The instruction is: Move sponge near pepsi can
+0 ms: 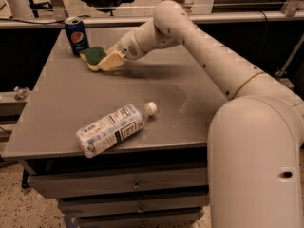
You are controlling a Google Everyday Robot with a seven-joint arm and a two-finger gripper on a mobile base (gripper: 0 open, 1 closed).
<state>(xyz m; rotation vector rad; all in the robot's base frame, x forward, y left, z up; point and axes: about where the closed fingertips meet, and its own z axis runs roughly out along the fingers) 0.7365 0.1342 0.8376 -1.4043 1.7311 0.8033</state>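
Note:
The pepsi can [77, 35] stands upright at the table's far left corner, dark blue with a silver top. The sponge [94, 54], green top over pale foam, rests low on the table just right of the can, no visible gap between them. My gripper [106, 62] is at the sponge's right side, down at table level and touching it, with the white arm reaching in from the right. The gripper's pale yellow pads sit against the sponge and hide its right part.
A clear plastic bottle [114, 129] with a white label lies on its side near the table's front edge. The grey table [180, 103] stands over drawers [135, 184]. Office chairs and a rail stand behind the far edge.

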